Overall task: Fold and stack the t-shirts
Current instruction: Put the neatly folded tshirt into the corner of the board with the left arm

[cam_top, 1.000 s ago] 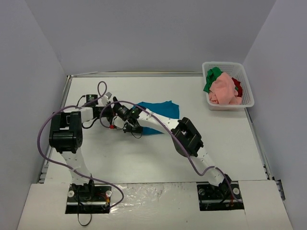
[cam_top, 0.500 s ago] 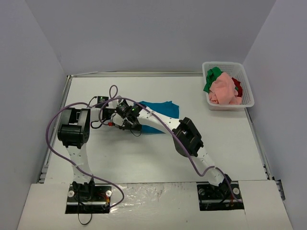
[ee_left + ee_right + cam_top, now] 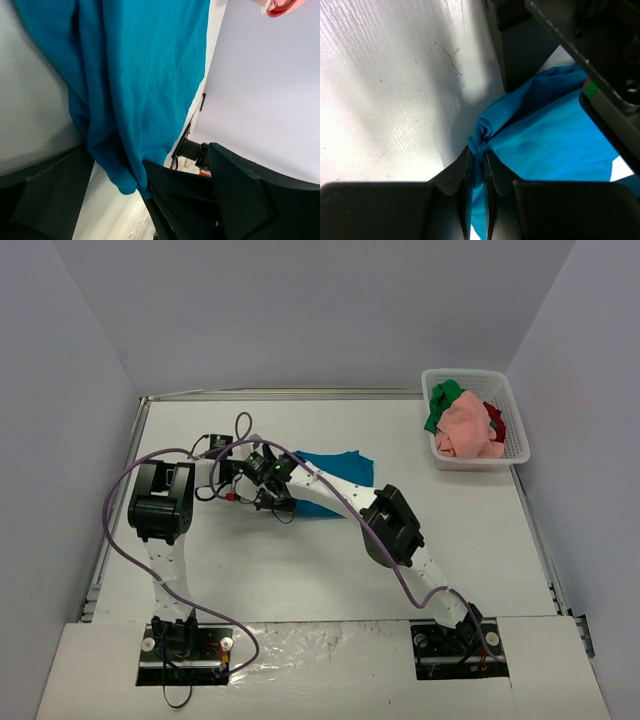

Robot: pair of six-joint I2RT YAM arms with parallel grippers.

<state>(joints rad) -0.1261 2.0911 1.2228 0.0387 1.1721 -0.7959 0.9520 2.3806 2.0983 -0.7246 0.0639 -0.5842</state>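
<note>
A white counter [image 3: 300, 570] sits between pale grey walls [image 3: 300, 310], seen from above. On the left, the left claw [image 3: 117, 170] reaches towards the middle of the counter with its fingers spread wide and gripping nothing. A rumpled fold of the teal shirt [image 3: 335, 468] lies between them. Just beside it, the right claw [image 3: 476, 160] has its fingers pressed together, pinching a bunched edge of the same shirt low over the counter. The rest of the teal shirt lies spread on the counter towards the right, near the middle. In the far right corner stands a white mesh basket [image 3: 515, 430]. It holds a green shirt [image 3: 442, 400], a pink shirt [image 3: 468, 430] and a red shirt [image 3: 496, 420], all crumpled together.
</note>
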